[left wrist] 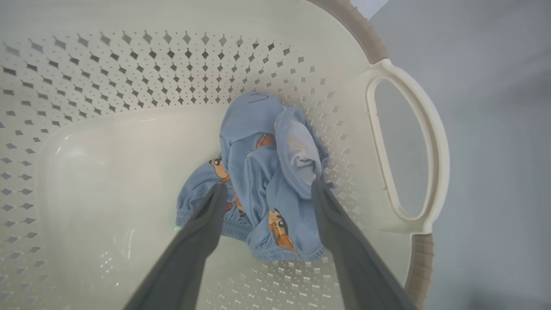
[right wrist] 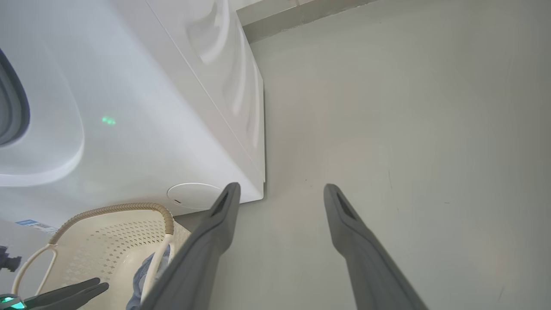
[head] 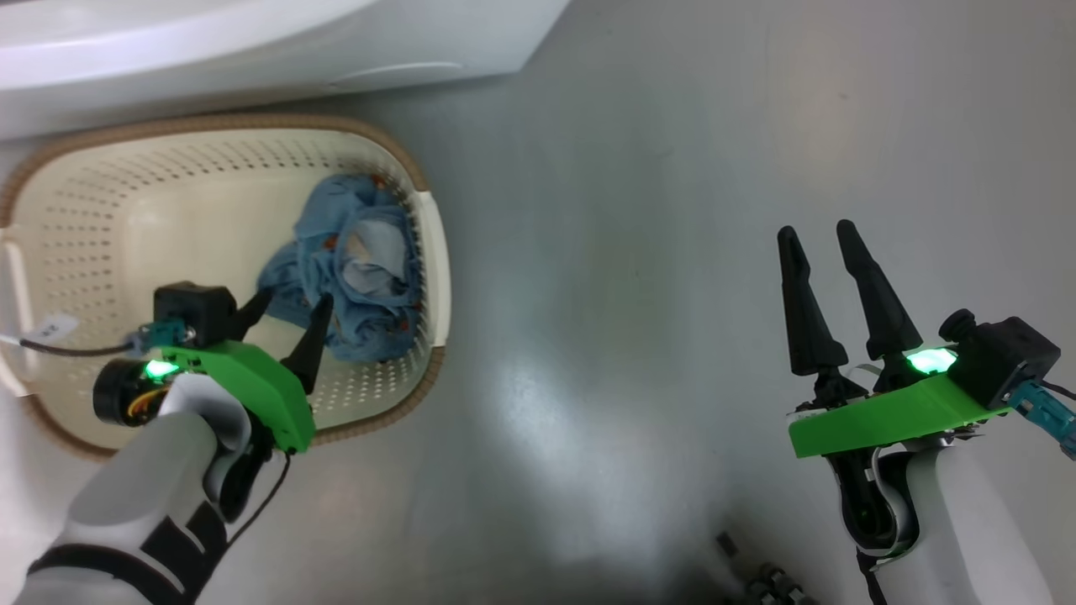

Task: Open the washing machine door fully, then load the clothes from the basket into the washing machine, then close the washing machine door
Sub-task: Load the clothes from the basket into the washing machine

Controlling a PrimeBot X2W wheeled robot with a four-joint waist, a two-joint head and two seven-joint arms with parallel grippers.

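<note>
The cream perforated basket with its brown rim stands on the floor below the white washing machine. A crumpled heap of light blue clothes with orange print lies at the basket's right end. My left gripper hangs open inside the basket, its fingers straddling the near edge of the clothes. In the left wrist view the left gripper holds nothing. My right gripper stands open above bare floor, far right of the basket. The right wrist view shows the machine's front; the door's edge is in view at the left.
Grey floor spreads between the basket and my right arm. The machine's lower right corner sits close above the basket. A small blue label shows at the machine's lower left. Dark hardware lies at the bottom edge.
</note>
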